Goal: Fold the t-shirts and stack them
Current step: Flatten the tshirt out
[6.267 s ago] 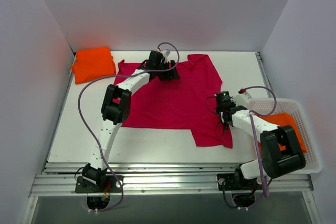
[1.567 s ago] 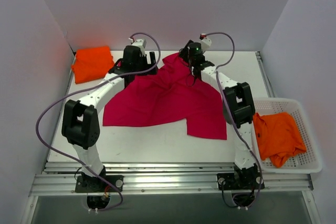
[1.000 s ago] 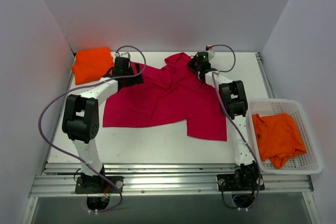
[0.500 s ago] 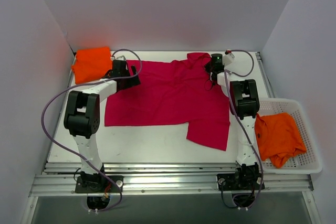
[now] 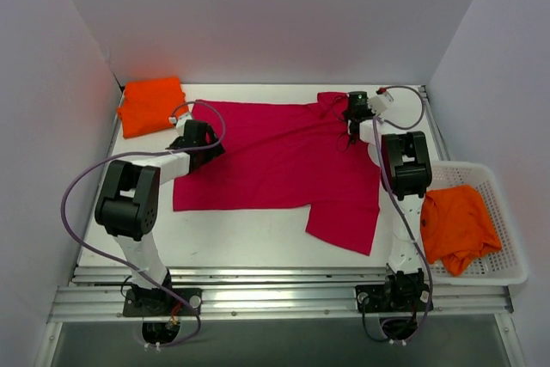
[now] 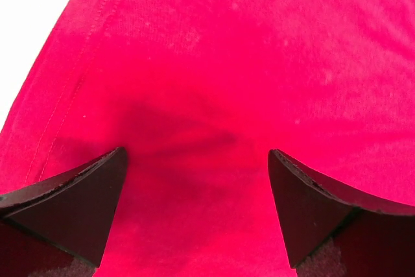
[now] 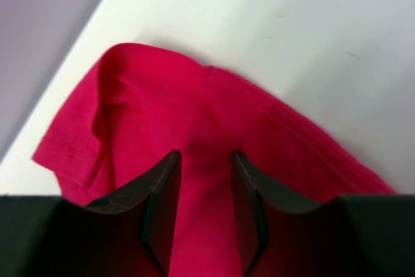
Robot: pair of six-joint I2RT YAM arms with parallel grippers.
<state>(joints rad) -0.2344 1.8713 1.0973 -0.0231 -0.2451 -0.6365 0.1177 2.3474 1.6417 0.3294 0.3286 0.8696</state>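
The crimson-pink t-shirt [image 5: 284, 161] lies spread flat on the white table, one sleeve hanging toward the front right. My left gripper [image 5: 199, 133] is over its far left corner. In the left wrist view [image 6: 196, 154] the jaws stand wide apart just above the cloth [image 6: 227, 43], holding nothing. My right gripper [image 5: 355, 109] is at the far right sleeve. In the right wrist view [image 7: 205, 155] the jaws are partly open, straddling a strip of the cloth [image 7: 149, 89]. A folded orange t-shirt [image 5: 153, 105] lies at the back left. Another orange t-shirt [image 5: 460, 225] lies crumpled in the basket.
The white mesh basket [image 5: 507, 272] stands at the right table edge. Grey walls close in the table at the back and both sides. Bare white table [image 5: 249, 234] shows in front of the crimson shirt, and beside it in the right wrist view [image 7: 292, 24].
Both grippers pulled the shirt's far edge apart, left and right, and lowered it, so the bunched cloth now lies flat. The left gripper has let go and its jaws stand wide.
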